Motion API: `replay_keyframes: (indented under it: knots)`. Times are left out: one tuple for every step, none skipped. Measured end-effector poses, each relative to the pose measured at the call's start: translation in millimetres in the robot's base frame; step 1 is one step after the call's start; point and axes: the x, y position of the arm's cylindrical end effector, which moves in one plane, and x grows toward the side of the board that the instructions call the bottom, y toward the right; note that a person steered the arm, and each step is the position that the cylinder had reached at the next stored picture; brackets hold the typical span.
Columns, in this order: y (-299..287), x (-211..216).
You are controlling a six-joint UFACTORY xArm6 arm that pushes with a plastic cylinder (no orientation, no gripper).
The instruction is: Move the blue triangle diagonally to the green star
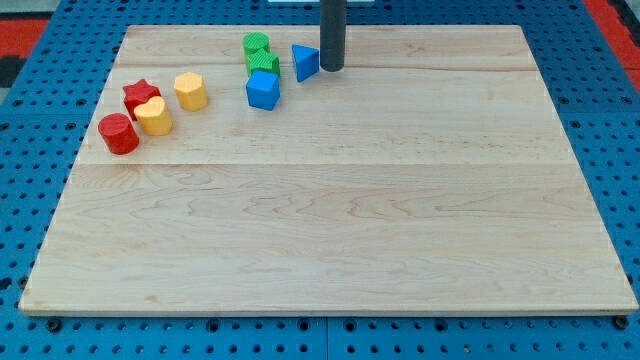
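Note:
The blue triangle [305,61] lies near the view's top, just right of the green star [264,64]. My tip [331,69] stands right next to the triangle on its right side, touching or nearly touching it. A second green block [256,44] sits right behind the star. A blue cube [263,90] sits just below the star.
At the view's left is a cluster: a red star [142,96], a yellow heart [153,117], a yellow hexagon [190,91] and a red cylinder [118,134]. The wooden board [330,220] lies on a blue pegboard.

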Motion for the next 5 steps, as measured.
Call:
replay_keyframes:
  knots:
    - [0.0,-2.6]
    - [-1.8,-4.8]
    - [-10.5,8.8]
    - [-34.3,6.3]
    - [-44.3,-0.3]
